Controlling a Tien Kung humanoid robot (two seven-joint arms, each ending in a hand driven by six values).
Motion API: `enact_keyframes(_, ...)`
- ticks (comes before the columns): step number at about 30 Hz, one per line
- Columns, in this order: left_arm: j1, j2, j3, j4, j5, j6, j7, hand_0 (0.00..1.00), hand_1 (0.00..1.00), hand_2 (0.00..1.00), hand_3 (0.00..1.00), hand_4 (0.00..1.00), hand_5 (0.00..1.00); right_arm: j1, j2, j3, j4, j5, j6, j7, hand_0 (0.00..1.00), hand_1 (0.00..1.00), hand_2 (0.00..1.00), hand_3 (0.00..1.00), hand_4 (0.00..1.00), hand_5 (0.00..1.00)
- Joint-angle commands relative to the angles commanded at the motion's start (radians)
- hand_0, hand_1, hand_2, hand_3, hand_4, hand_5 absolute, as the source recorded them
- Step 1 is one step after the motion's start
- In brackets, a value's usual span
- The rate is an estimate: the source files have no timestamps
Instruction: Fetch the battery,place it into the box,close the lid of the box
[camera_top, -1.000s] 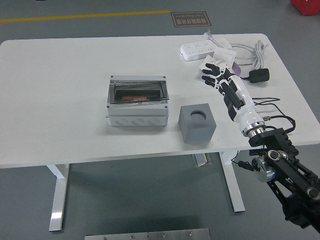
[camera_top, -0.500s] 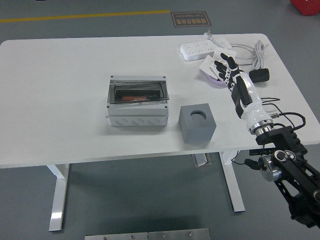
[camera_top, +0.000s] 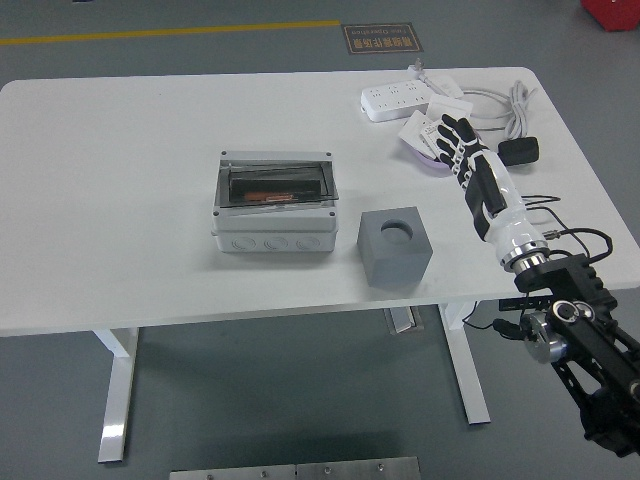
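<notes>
One arm is in play: the right hand (camera_top: 462, 150) reaches in from the lower right corner, stretched out over the far right part of the table (camera_top: 120, 200). Its fingers (camera_top: 450, 130) are extended and only loosely bent, and they hold nothing. They hover over a small purple dish (camera_top: 432, 157) with white cards (camera_top: 420, 130) lying on it (whether the fingertips actually touch the cards cannot be told from up here).

Just behind the hand lies a white power strip (camera_top: 397, 98), with a coiled grey cable (camera_top: 500, 105) running off to its right. A black adapter (camera_top: 519, 151) sits just beside the wrist, on its far right, and thin black wires trail along the table edge near the forearm.

Over in the middle of the table stands the box (camera_top: 275, 215), grey, with round knock-outs along its front wall. Its dark see-through lid (camera_top: 280, 185) lies down over the top, and something orange-brown shows through it; what that is cannot be made out. A battery is not something the view lets anyone pick out with certainty.

Right of the box, near but apart from it, sits a grey block (camera_top: 395, 247) with a round hole in its top face. Hand and box are well apart.
</notes>
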Motion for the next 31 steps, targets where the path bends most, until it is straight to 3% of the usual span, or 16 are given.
enact_keyframes(6,0.005,0.001,-0.031,0.0,0.015,0.015,0.009,0.879,0.998,0.998,0.998,0.998,0.998,-0.007,-0.006,0.018,0.003,0.003,-0.001,0.002,0.998,0.998,0.998,0.998,0.998,0.998)
enact_keyframes(13,0.002,0.001,-0.021,0.0,0.031,0.034,0.007,0.863,0.995,0.998,0.998,0.998,0.998,-0.017,-0.003,0.038,0.001,0.004,0.002,0.0,0.998,0.998,0.995,0.998,0.998,0.998)
enact_keyframes(16,-0.002,0.001,-0.024,0.0,0.06,0.042,0.002,0.863,0.995,0.998,0.998,0.998,0.998,-0.017,-0.002,0.04,0.001,0.005,-0.002,0.001,0.998,0.998,0.995,0.998,0.998,0.998)
enact_keyframes(17,-0.003,0.001,-0.027,0.0,0.073,0.045,0.003,0.842,0.941,0.998,0.998,0.998,0.998,-0.017,-0.002,0.04,0.001,0.006,-0.003,0.001,0.998,0.998,0.992,0.998,0.998,0.998)
enact_keyframes(22,-0.006,0.001,-0.07,0.0,0.152,0.052,0.021,0.842,0.941,0.998,0.998,0.998,0.998,-0.017,0.0,0.042,0.0,0.005,-0.003,-0.003,0.998,0.998,0.992,0.998,0.998,0.998)
enact_keyframes(23,-0.007,0.001,-0.077,0.0,0.162,0.053,0.025,0.819,0.889,0.998,0.998,0.998,0.998,-0.017,0.0,0.041,0.0,0.004,-0.003,-0.005,0.998,0.998,0.987,0.998,0.998,0.998)
enact_keyframes(31,-0.005,-0.004,-0.102,0.0,0.19,0.045,0.052,0.845,0.899,0.954,0.998,0.998,0.998,-0.023,0.002,0.039,-0.002,0.003,-0.001,-0.013,0.998,0.998,0.983,0.998,0.998,0.998)
